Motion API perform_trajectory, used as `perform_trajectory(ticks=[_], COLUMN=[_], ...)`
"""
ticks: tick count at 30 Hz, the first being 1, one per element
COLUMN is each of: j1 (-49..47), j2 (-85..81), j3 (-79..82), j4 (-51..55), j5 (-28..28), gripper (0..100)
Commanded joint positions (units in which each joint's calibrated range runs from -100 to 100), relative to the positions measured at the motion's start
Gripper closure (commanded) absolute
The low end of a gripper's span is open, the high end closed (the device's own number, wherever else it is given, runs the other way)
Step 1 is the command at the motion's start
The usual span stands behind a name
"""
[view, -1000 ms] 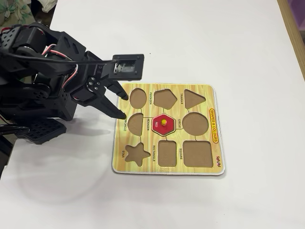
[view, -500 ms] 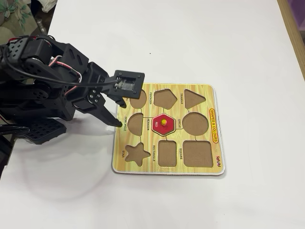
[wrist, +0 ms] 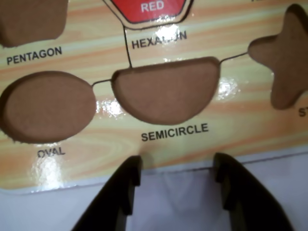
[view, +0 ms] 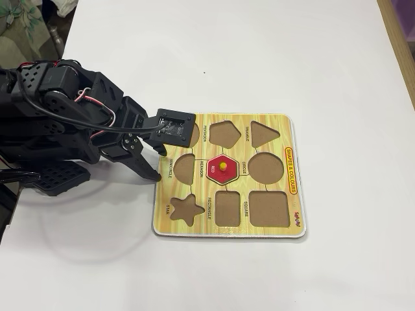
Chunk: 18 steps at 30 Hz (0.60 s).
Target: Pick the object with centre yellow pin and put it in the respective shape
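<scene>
A red hexagon piece (view: 230,170) with a yellow pin (view: 223,166) sits in the hexagon recess at the middle of the wooden shape board (view: 201,225). In the wrist view only its lower edge (wrist: 149,7) shows at the top. My gripper (view: 157,164) is open and empty, low over the board's left edge in the fixed view, beside the empty semicircle recess (view: 185,168). In the wrist view the gripper (wrist: 178,161) reaches in from the bottom with the semicircle recess (wrist: 166,89) just ahead of its fingers.
The other recesses are empty: oval (wrist: 48,106), pentagon (wrist: 29,19), star (wrist: 288,57), and in the fixed view triangle (view: 264,133), circle (view: 264,166), square (view: 268,208) and rectangle (view: 228,208). White table (view: 337,78) surrounds the board. The arm's base (view: 45,129) stands at left.
</scene>
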Motion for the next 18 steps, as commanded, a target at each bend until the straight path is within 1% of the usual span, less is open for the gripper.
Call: perform_trajectory(ticks=[1,3,18], j1=[0.3,0.3,0.2], j2=[0.2,0.2,-0.6], j3=[0.4,0.4,0.4], j4=[2.8,4.5,4.8], j5=[0.0,0.4,0.4], gripper=[82,82,82])
